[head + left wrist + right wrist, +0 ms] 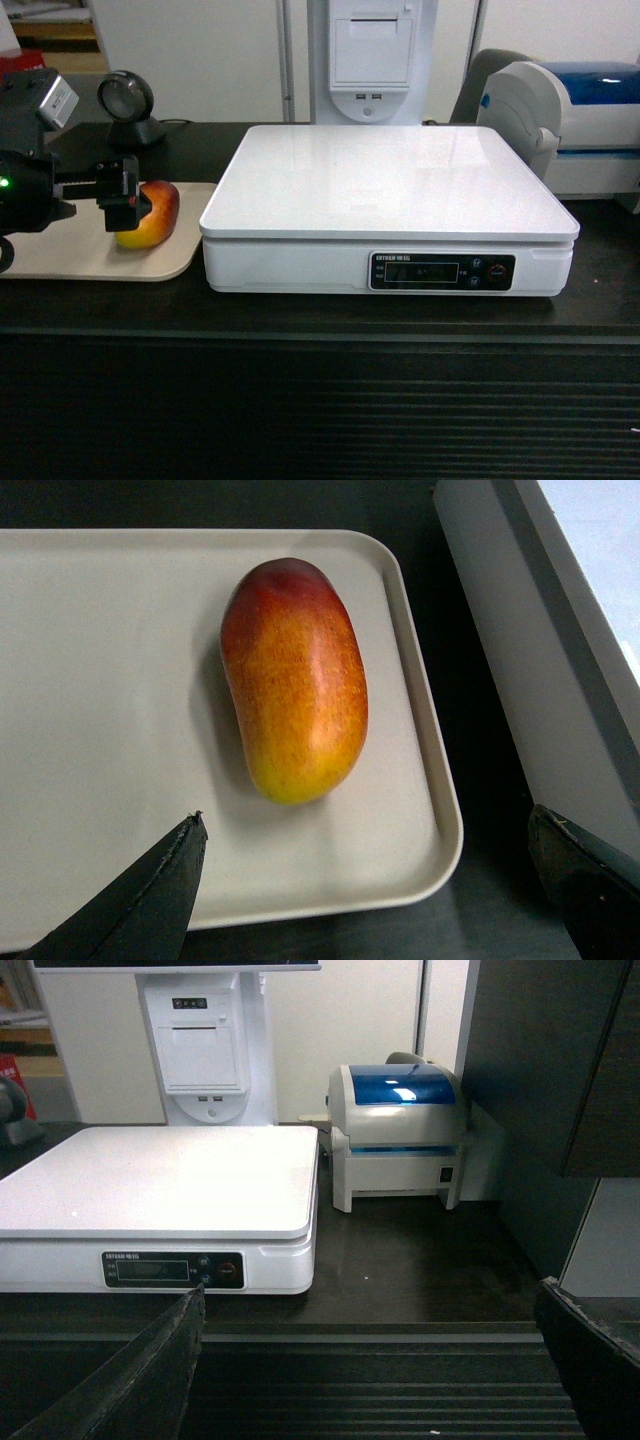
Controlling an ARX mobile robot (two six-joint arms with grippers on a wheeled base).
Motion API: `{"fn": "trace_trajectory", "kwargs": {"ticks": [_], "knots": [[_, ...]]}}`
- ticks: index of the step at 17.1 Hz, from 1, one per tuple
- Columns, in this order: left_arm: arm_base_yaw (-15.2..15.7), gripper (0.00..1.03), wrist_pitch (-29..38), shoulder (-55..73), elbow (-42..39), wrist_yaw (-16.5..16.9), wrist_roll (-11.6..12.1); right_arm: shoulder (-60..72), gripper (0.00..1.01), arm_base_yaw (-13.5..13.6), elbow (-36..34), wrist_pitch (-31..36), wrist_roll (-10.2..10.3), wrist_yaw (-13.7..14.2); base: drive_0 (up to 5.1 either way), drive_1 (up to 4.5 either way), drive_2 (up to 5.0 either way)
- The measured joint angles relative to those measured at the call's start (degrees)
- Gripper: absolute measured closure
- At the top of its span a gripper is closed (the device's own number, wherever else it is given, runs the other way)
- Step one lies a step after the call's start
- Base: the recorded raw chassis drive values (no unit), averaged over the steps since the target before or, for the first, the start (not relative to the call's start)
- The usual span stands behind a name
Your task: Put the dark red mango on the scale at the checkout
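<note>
The mango [295, 680] lies on its side near the right edge of the tray [60, 260], just left of the scale [390, 185] on the checkout [320, 400]. Its skin is smooth and glossy, so likely slippery; it looks firm and moderately heavy (a hard squeeze could bruise it). The best hold is probably across the narrow middle, fingers on the two long flanks, not the tapered ends. The left gripper [365, 880] hangs above it with fingers spread wide, touching nothing. The right gripper [370, 1360] is spread too, well apart, facing the scale.
</note>
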Motion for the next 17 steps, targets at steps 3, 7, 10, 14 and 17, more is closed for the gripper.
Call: {"fn": "trace_trajectory", "kwargs": {"ticks": [3,7,10,14,17], "knots": [[0.31,0.05,-4.28,4.46,9.03,0.22,1.36,0.0,0.03,0.0,0.0,0.0,0.0,0.02,0.0,0.0,0.0],[0.33,0.05,-8.5,10.1,16.9,-0.98,2.99,0.0,0.03,0.0,0.0,0.0,0.0,0.02,0.0,0.0,0.0],[0.33,0.05,-10.54,12.66,21.29,-2.21,4.9,0.0,0.03,0.0,0.0,0.0,0.0,0.0,0.0,0.0,0.0],[0.74,0.05,-12.81,15.87,24.17,-2.36,5.42,0.0,0.03,0.0,0.0,-0.02,0.0,0.0,0.0,0.0,0.0],[1.03,0.05,-13.38,16.46,24.87,-2.12,5.42,0.0,0.03,0.0,0.0,0.0,0.0,0.02,0.0,0.0,0.0]]}}
